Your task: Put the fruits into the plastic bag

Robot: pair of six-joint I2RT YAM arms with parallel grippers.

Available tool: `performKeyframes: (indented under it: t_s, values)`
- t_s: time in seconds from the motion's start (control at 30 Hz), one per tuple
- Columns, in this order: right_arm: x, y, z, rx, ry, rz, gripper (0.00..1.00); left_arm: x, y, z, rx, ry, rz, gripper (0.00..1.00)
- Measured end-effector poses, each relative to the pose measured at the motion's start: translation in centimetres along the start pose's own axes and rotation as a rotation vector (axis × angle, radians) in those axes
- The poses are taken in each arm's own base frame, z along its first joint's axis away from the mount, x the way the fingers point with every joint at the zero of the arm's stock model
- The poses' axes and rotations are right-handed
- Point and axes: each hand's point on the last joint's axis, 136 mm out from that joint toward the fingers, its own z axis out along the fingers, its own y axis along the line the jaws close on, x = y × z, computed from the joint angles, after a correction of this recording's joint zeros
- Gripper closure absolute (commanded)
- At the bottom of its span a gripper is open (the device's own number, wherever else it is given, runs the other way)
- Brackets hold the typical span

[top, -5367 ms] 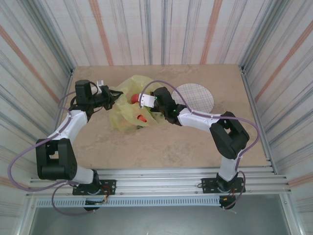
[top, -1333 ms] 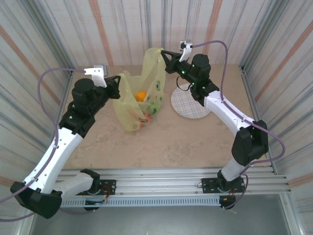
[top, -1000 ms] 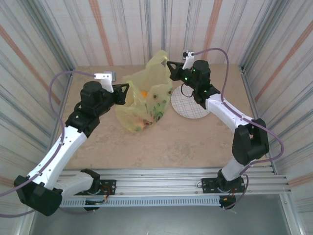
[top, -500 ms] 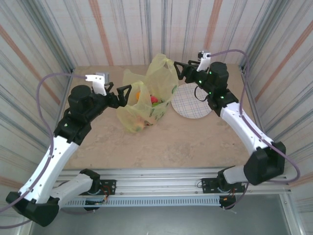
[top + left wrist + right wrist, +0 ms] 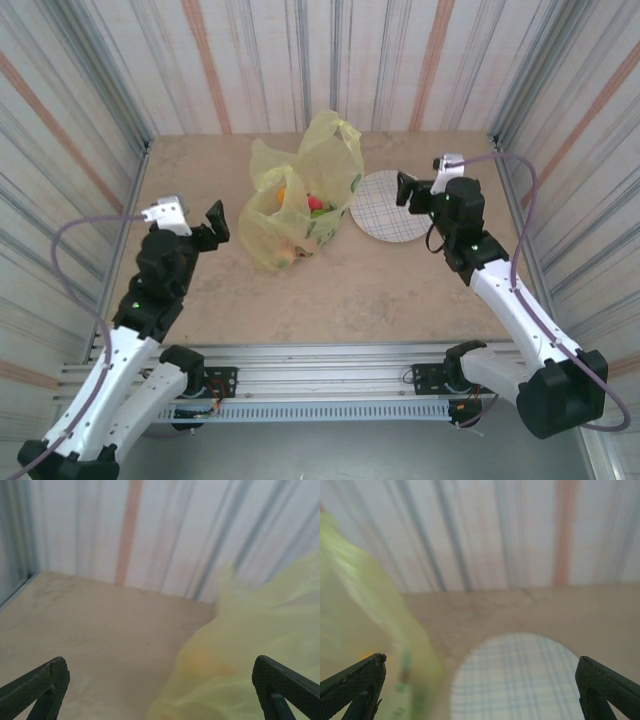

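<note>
I am watching the plastic bag (image 5: 300, 200) slumping on the table (image 5: 400, 290) toward the far middle, its two handles sticking up and its mouth gaping. The fruits (image 5: 316, 206) are lying inside it; through the yellow film I am making out an orange one, a red one and something green, the rest too crumpled over to tell.

The white plate (image 5: 385, 205) is lying flat just beside the bag on its right, sitting between the bag and the right gripper (image 5: 481, 661). That gripper is hovering by the plate's right edge, fingers spread wide, gripping nothing.

The left gripper (image 5: 159, 664) is hanging to the left of the bag, apart from it, with bare table lying between them. Its fingers are also standing wide apart around nothing, and the bag is showing as a yellow blur ahead of them.
</note>
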Motion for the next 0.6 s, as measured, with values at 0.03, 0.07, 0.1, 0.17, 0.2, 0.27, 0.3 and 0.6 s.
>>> performKeyframes:
  t_s: [0.03,0.07,0.1,0.17,0.2,0.27,0.3,0.6]
  values:
    - [1.6,-1.3,0.0,0.053,0.028,-0.006,0.01,1.8,1.1,0.7,-0.051,0.02,0.012,0.01]
    - [3.1,-2.6,0.0,0.106,0.054,-0.013,0.01,3.2,2.2,1.3,-0.096,0.037,0.026,0.01]
    - [4.1,-3.5,-0.1,0.143,0.07,-0.017,0.01,4.4,3.3,1.9,-0.141,0.057,0.039,0.02]
    - [6.2,-5.4,-0.7,0.22,0.095,-0.026,0.01,6.5,5.5,2.8,-0.227,0.091,0.06,0.01]
    - [7.0,-6.2,-1.1,0.247,0.1,-0.029,0.01,6.9,6.3,3.1,-0.257,0.097,0.065,0.01]
    - [8.6,-7.5,-1.8,0.298,0.098,-0.032,0.01,7.5,7.9,3.6,-0.304,0.098,0.067,0.01]
    - [9.2,-8.0,-2.1,0.316,0.098,-0.033,0.01,7.6,8.4,3.8,-0.318,0.099,0.07,0.01]
    - [13.6,-11.6,-1.4,0.446,0.153,-0.05,0.01,9.9,9.1,6.8,-0.319,0.154,0.183,0.01]
